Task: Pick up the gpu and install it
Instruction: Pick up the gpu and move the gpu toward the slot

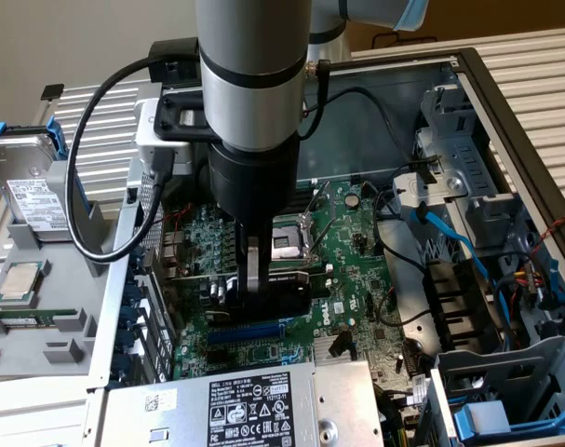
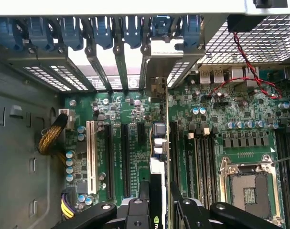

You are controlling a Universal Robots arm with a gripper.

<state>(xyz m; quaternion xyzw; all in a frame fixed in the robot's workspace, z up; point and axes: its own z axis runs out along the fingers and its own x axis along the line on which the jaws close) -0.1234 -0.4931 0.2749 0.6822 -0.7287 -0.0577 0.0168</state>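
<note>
Item: gpu (image 1: pixel 284 291), clamped upright in gripper (image 1: pixel 252 275), low over motherboard (image 1: pixel 352 251). Risk: tilt, then edge missing expansion slots (image 2: pixel 125 157), or bracket (image 2: pixel 156 90) snagging chassis frame (image 2: pixel 149 59).

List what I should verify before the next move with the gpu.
1. hand closed on the gpu: ok, a finger on each side of the card.
2. Card upright over the motherboard: ok.
3. Card's edge seated in a slot: cannot tell.
4. Bracket end facing the rear slot covers: ok.
5. Red and black wires clear of the card: ok.
</note>
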